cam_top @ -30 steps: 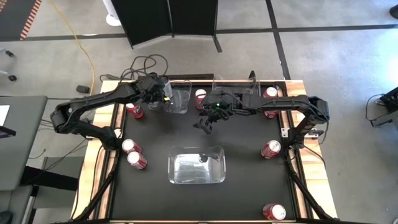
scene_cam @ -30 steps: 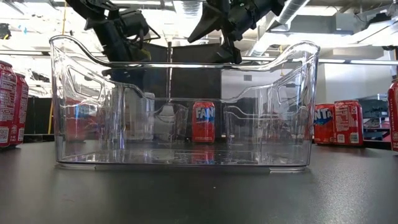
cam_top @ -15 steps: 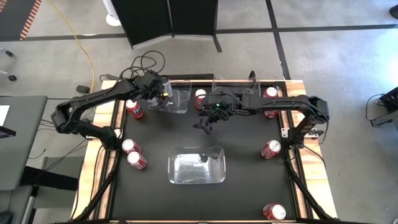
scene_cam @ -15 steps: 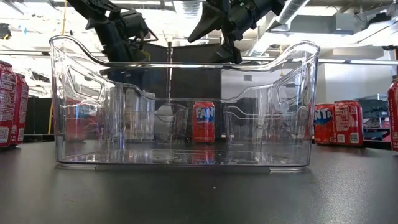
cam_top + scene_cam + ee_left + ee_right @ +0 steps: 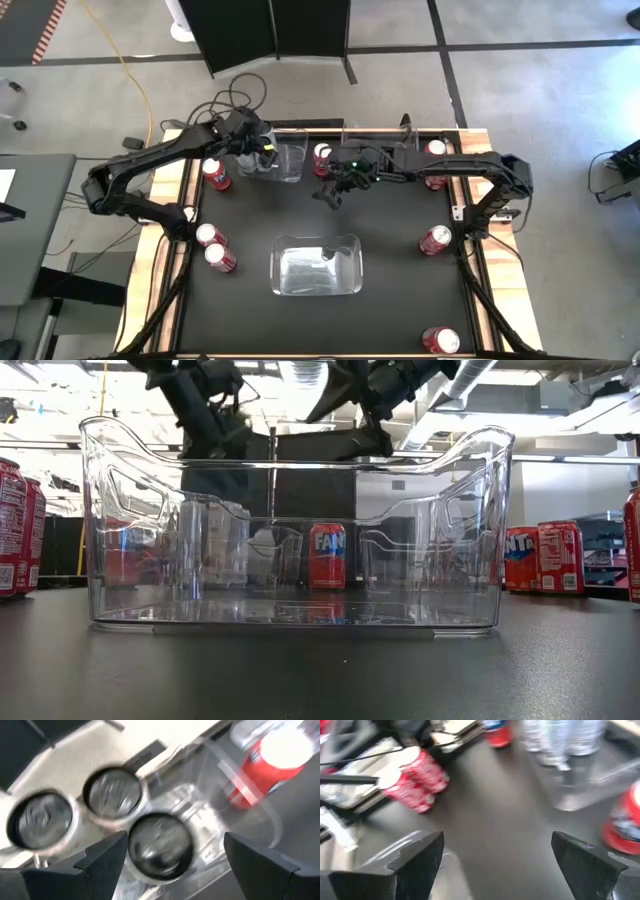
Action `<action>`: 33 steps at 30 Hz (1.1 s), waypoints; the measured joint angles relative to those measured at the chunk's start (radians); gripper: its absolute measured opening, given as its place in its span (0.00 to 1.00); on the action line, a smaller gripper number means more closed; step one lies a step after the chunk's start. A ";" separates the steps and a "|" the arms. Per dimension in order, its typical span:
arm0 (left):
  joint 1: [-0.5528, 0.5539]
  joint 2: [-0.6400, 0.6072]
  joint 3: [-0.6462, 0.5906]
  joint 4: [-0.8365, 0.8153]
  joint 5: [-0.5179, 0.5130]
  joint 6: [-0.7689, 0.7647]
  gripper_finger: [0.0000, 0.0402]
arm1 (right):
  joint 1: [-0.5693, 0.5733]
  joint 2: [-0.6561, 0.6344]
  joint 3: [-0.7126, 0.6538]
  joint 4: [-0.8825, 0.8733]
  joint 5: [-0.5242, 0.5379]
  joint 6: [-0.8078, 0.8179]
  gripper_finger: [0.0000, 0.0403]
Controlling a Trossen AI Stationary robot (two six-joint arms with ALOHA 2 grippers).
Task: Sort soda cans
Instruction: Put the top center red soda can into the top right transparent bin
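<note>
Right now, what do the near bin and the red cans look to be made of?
The near bin looks like clear, glossy hard plastic: the can behind shows through its walls, which catch reflections. The red cans look like thin painted metal, with bare silver tops and printed white lettering.

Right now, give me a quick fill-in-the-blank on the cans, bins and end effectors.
The near bin holds ___ cans.
The left end effector hangs open over ___ silver cans standing in the far bin.
The loose cans outside both bins are all ___.
The right end effector is ___ and holds nothing.
Missing words: no; three; red; open.
</note>
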 joint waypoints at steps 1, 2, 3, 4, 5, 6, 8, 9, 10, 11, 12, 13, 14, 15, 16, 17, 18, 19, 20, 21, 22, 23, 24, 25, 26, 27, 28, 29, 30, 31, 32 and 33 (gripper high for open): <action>-0.002 0.000 0.018 0.000 0.000 0.000 0.82 | -0.009 -0.010 0.000 -0.016 0.025 -0.001 0.96; -0.006 0.000 0.038 -0.001 0.001 -0.001 0.82 | -0.017 -0.014 0.000 -0.039 0.054 -0.015 0.96; -0.009 0.000 0.058 -0.002 0.000 -0.002 0.82 | -0.029 -0.015 0.000 -0.051 0.081 -0.042 0.96; -0.011 0.000 0.079 -0.004 0.000 -0.001 0.82 | -0.042 -0.016 0.000 -0.059 0.106 -0.083 0.96; -0.014 0.000 0.103 -0.010 0.000 0.001 0.82 | -0.056 -0.014 0.000 -0.074 0.123 -0.130 0.96; -0.020 0.000 0.127 -0.012 0.000 0.004 0.82 | -0.071 -0.008 0.000 -0.080 0.130 -0.177 0.96; -0.030 -0.001 0.173 -0.012 -0.001 0.020 0.82 | -0.101 0.003 -0.001 -0.058 0.131 -0.255 0.96; -0.039 -0.001 0.194 -0.011 0.000 0.031 0.82 | -0.115 0.007 -0.001 -0.045 0.131 -0.284 0.96; -0.048 -0.002 0.212 -0.011 -0.001 0.043 0.82 | -0.130 0.008 -0.001 -0.031 0.131 -0.307 0.96; -0.058 -0.002 0.228 -0.012 0.000 0.055 0.82 | -0.143 0.008 -0.001 -0.016 0.131 -0.327 0.96; -0.067 -0.002 0.241 -0.012 0.000 0.067 0.82 | -0.158 0.008 -0.001 0.001 0.131 -0.351 0.96; -0.076 -0.002 0.252 -0.011 0.000 0.075 0.82 | -0.171 0.008 -0.001 0.019 0.131 -0.371 0.96; -0.083 -0.002 0.260 -0.010 0.000 0.084 0.82 | -0.183 0.008 -0.001 0.033 0.130 -0.388 0.96; -0.092 -0.002 0.265 -0.010 0.000 0.091 0.82 | -0.197 0.008 -0.001 0.045 0.130 -0.399 0.96; -0.100 -0.002 0.268 -0.010 0.000 0.097 0.82 | -0.211 0.008 -0.001 0.055 0.127 -0.400 0.96; -0.106 -0.002 0.268 -0.007 0.000 0.103 0.82 | -0.228 0.008 -0.001 0.065 0.113 -0.390 0.96; -0.112 -0.001 0.268 -0.008 -0.001 0.111 0.82 | -0.249 0.008 -0.001 0.072 0.090 -0.365 0.96; -0.115 -0.001 0.268 -0.009 0.000 0.121 0.82 | -0.270 0.015 0.000 0.082 0.061 -0.337 0.96; -0.118 -0.001 0.267 -0.007 0.000 0.132 0.82 | -0.287 0.031 0.001 0.106 0.027 -0.315 0.96; -0.120 -0.001 0.263 -0.002 0.000 0.141 0.82 | -0.306 0.045 0.003 0.121 -0.003 -0.301 0.96; -0.120 -0.001 0.261 -0.005 0.000 0.149 0.82 | -0.322 0.060 0.002 0.113 -0.012 -0.301 0.96; -0.120 -0.001 0.260 -0.008 -0.001 0.158 0.82 | -0.331 0.080 0.000 0.104 -0.016 -0.316 0.96; -0.119 0.000 0.260 -0.013 -0.001 0.169 0.82 | -0.336 0.103 0.010 0.099 -0.017 -0.338 0.96; -0.119 0.000 0.260 -0.017 -0.001 0.181 0.82 | -0.342 0.121 0.020 0.096 -0.022 -0.359 0.96; -0.119 0.000 0.260 -0.020 -0.001 0.192 0.82 | -0.343 0.136 0.029 0.075 -0.029 -0.382 0.96; -0.119 0.000 0.260 -0.022 -0.001 0.201 0.82 | -0.342 0.151 0.042 0.054 -0.034 -0.403 0.96; -0.114 0.000 0.260 -0.024 -0.001 0.209 0.82 | -0.341 0.167 0.057 0.048 -0.050 -0.422 0.96; -0.112 0.000 0.260 -0.024 -0.001 0.216 0.82 | -0.338 0.180 0.067 0.045 -0.068 -0.439 0.96; -0.112 0.000 0.259 -0.024 -0.001 0.219 0.82 | -0.336 0.195 0.075 0.026 -0.082 -0.451 0.96; -0.110 0.000 0.259 -0.025 -0.001 0.221 0.82 | -0.331 0.209 0.085 0.009 -0.090 -0.461 0.96; -0.106 0.000 0.259 -0.026 -0.002 0.221 0.82 | -0.327 0.222 0.097 0.005 -0.091 -0.472 0.96; -0.105 0.000 0.259 -0.027 -0.002 0.221 0.82 | -0.324 0.232 0.106 -0.002 -0.089 -0.478 0.96</action>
